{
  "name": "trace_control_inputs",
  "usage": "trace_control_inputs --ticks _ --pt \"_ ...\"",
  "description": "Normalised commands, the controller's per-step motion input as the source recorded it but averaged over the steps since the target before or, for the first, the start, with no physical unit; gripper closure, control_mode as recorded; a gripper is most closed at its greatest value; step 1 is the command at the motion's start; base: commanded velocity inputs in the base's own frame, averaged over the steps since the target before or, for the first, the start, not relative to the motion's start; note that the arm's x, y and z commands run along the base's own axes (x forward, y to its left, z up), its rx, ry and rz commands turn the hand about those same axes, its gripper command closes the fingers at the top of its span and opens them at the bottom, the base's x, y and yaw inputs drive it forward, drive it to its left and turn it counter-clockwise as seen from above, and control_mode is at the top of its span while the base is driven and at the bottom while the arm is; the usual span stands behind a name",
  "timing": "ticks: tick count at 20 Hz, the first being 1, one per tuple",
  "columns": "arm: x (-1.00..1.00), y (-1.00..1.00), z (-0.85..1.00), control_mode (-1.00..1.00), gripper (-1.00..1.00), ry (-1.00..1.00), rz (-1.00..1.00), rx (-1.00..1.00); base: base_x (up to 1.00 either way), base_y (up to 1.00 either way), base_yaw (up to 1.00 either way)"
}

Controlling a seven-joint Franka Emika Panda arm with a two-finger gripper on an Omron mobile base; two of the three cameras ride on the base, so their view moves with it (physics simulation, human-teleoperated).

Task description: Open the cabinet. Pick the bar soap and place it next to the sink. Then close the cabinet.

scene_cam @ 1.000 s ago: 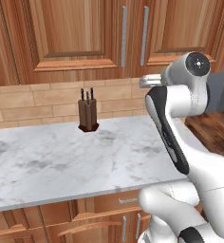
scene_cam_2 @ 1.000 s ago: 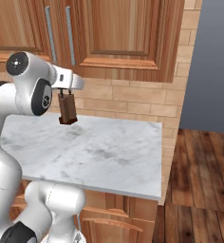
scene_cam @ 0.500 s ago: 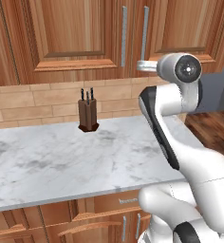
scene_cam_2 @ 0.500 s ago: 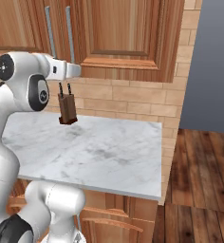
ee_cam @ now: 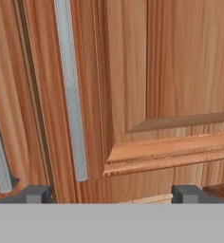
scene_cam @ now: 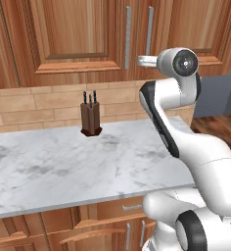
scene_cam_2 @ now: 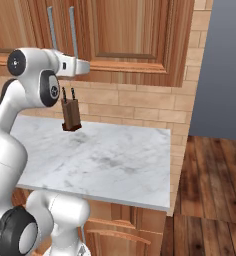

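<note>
Though shut, reddish-brown cabinet (ee_cam: pixel 180 71)

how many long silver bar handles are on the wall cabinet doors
2, side by side at the seam where the two doors meet: the left door's handle and the right door's handle. Neither door is open yet.

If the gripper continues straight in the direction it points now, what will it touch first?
Most likely the closed right door of the cabinet: the open gripper faces its wood directly, with the silver bar handle slightly to one side. How much gap remains is hard to judge.
</note>
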Motion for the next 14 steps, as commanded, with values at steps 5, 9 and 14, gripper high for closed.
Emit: trace_control_inputs --ticks 5,9,14 --pt "0.36 0.0 0.06 -1.0 -1.0 0.0 0.0 0.0 0.0 0.0 0.0" --pt "0.39 0.0 0.06 -1.0 -1.0 0.0 0.0 0.0 0.0 0.0 0.0" --pt "0.49 0.0 0.0 -1.0 -1.0 0.0 0.0 0.02 0.0 0.0 0.0"
